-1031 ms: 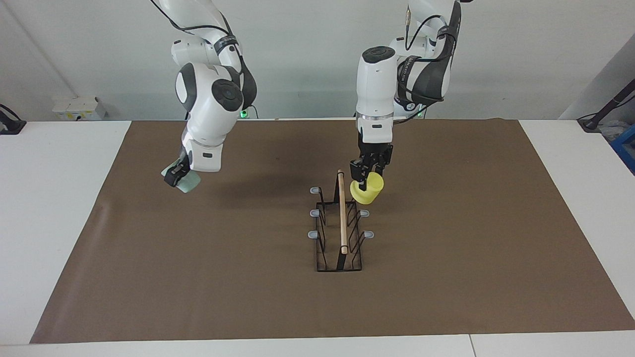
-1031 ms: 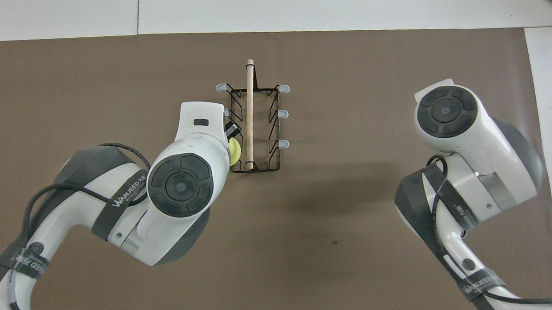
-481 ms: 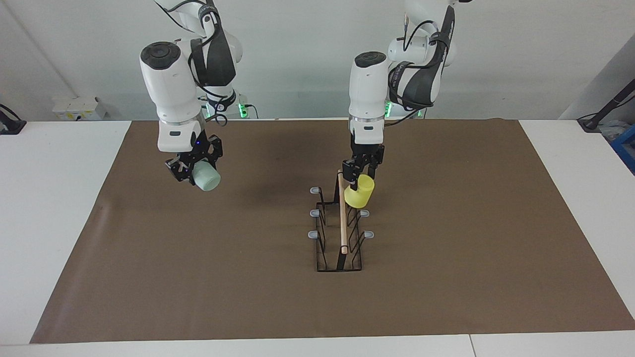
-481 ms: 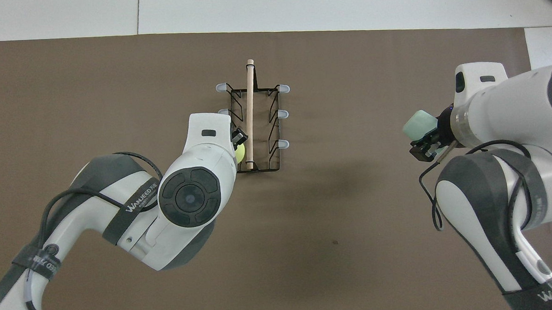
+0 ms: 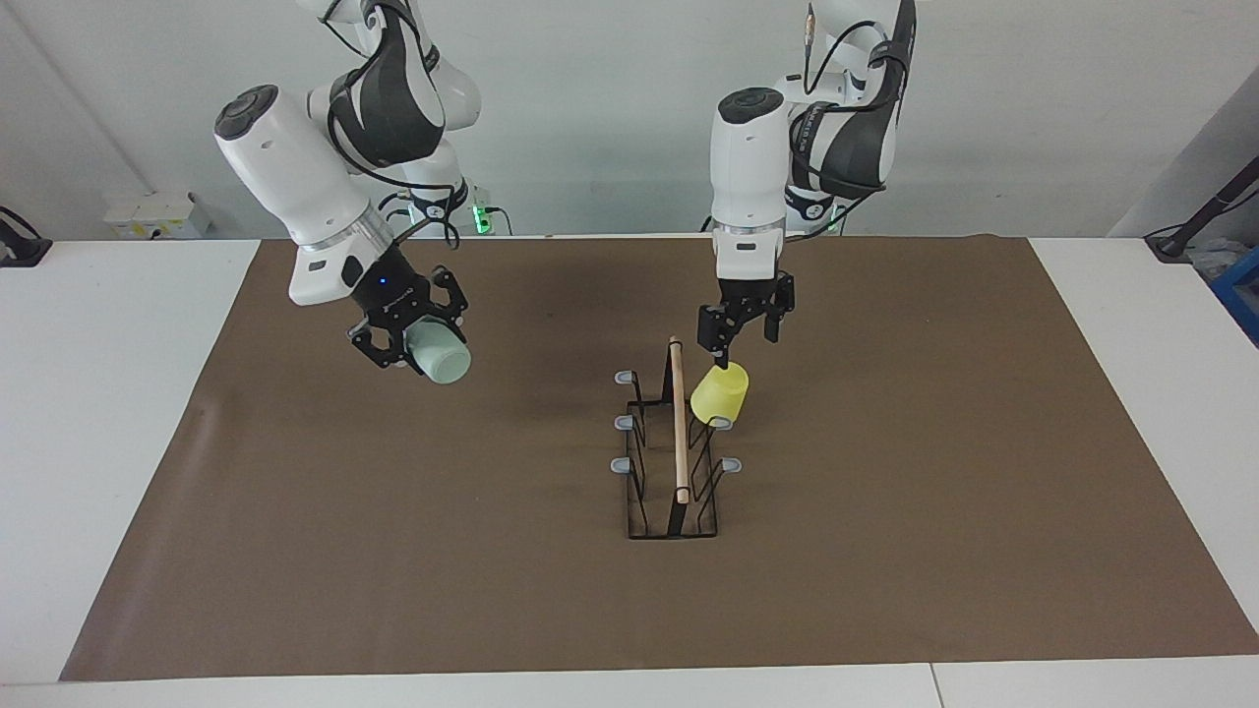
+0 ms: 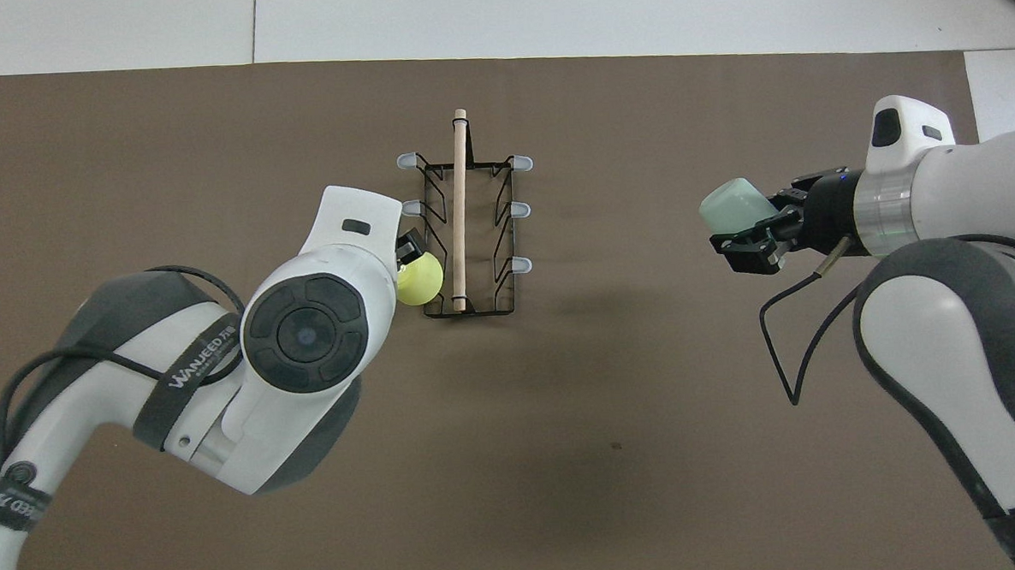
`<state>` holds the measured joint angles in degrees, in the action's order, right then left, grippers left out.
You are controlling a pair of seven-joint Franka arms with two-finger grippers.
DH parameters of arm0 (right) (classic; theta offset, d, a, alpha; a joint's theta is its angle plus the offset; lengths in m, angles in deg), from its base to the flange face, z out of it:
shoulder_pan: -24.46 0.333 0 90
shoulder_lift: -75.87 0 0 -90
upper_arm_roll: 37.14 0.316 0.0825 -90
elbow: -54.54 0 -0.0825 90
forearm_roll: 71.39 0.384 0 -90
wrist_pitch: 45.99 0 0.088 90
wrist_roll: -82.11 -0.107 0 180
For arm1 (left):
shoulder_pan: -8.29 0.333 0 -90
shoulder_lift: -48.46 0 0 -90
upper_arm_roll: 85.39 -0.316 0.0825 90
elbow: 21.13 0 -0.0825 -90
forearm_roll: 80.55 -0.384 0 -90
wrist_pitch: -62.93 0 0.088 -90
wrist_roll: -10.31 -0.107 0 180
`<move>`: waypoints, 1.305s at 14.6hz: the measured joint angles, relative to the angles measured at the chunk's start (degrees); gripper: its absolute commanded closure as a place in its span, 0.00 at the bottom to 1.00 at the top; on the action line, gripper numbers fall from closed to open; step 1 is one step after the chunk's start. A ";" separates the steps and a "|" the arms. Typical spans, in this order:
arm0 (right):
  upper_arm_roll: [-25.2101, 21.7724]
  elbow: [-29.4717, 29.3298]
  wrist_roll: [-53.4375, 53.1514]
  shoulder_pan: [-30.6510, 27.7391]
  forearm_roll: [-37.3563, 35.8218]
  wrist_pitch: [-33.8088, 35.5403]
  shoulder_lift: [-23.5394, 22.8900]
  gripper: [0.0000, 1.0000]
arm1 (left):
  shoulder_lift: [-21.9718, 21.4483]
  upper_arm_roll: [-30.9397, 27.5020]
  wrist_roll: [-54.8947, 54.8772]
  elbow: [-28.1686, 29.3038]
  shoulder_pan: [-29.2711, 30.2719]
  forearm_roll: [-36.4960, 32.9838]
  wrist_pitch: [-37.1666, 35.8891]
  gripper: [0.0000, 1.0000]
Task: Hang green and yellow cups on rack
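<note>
The yellow cup (image 5: pixel 720 391) sits upturned on a rack (image 5: pixel 675 462) peg, the left gripper (image 5: pixel 745 326) released above it. The right gripper (image 5: pixel 411 332) grasps the green cup (image 5: pixel 441 356) over the desk (image 5: pixel 885 551); it next needs carrying to a free peg.

Two cups, green cup (image 5: pixel 440 361) and yellow cup (image 5: pixel 719 393); one rack (image 5: pixel 675 462).

yellow cup (image 5: pixel 719 393): bright yellow | green cup (image 5: pixel 439 354): pale mint | rack (image 5: pixel 673 462): black wire, light wood rod, grey-blue pegs
</note>
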<state>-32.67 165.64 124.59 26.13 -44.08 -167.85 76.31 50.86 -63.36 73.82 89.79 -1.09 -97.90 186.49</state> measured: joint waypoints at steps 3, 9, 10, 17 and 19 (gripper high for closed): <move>-0.08 1.52 8.81 -3.04 13.59 -0.33 0.63 1.00 | -3.05 -7.44 -21.88 -1.91 0.08 9.28 -6.02 0.00; -0.32 8.69 25.08 -10.62 33.82 0.49 4.98 1.00 | -8.25 -22.45 -59.70 -4.50 0.51 20.12 -17.38 0.00; -0.32 9.16 26.36 -11.20 36.45 0.95 5.51 1.00 | -8.21 -23.55 -62.71 -6.09 0.75 21.16 -19.28 0.00; -0.08 15.12 39.23 -11.23 59.20 2.59 9.68 1.00 | -3.18 -24.41 -70.89 -21.28 3.86 21.78 -32.50 0.00; 0.08 16.75 46.05 -7.68 65.26 0.05 9.63 1.00 | -2.29 -23.30 -70.94 -22.39 3.90 20.97 -33.26 0.00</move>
<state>-32.59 182.38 170.63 18.45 21.19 -167.81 85.94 48.57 -86.65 2.88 67.40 2.81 -76.93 153.23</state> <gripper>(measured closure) 0.330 0.000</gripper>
